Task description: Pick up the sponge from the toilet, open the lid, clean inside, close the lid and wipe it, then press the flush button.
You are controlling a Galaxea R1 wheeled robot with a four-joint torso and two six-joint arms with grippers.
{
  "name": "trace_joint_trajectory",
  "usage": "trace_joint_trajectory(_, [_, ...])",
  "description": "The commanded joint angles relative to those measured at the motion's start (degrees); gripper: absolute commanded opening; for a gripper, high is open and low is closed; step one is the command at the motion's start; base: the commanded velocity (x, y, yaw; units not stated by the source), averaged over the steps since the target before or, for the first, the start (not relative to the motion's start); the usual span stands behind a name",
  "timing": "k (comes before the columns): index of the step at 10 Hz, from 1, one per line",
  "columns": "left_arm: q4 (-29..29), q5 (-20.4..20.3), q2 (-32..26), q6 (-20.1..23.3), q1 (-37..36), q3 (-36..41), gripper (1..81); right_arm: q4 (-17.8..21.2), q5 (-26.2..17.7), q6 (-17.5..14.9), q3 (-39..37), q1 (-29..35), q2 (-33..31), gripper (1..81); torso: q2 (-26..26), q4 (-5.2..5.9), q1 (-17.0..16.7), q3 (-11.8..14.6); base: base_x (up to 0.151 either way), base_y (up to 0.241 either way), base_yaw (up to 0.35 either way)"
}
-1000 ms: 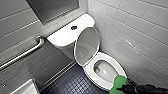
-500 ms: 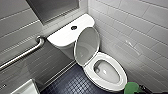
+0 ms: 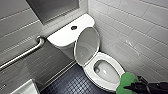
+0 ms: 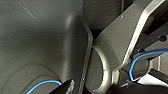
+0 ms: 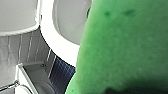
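The white toilet stands in the corner with its lid raised and leaning back against the tank. The round dark flush button sits in the middle of the tank top. My right gripper comes in from the lower right, shut on the bright green sponge. The sponge hangs just off the front right edge of the bowl. In the right wrist view the sponge looms large in front of the bowl's rim. My left wrist camera faces my own dark body panels.
A tiled wall runs close along the toilet's right side. A metal grab bar is fixed to the left wall, and a white fixture's edge shows at the lower left. Dark blue floor tiles lie in front of the bowl.
The right gripper with the sponge has shifted slightly to the right by the bowl's front edge. The lid and toilet are unchanged.
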Motion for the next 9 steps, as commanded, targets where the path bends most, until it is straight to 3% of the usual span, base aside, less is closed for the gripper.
trace_joint_trajectory(1, [0.4, 4.9, -0.6, 0.2, 1.4, 1.2, 81.1, -0.6, -7.3, 3.6, -2.7, 11.3, 9.5, 1.0, 0.0, 0.0, 0.0, 0.0, 0.0, 0.0, 0.0])
trace_joint_trajectory(5, [0.4, 5.0, -0.6, 0.1, 1.4, 1.1, 81.1, -0.9, -4.4, 3.9, -15.0, 15.6, 24.5, 1.0, 0.0, 0.0, 0.0, 0.0, 0.0, 0.0, 0.0])
trace_joint_trajectory(9, [-0.1, 5.3, -0.8, 0.1, 1.4, 1.0, 81.1, -0.8, -4.3, 4.4, -34.6, 17.5, 44.3, 1.0, 0.0, 0.0, 0.0, 0.0, 0.0, 0.0, 0.0])
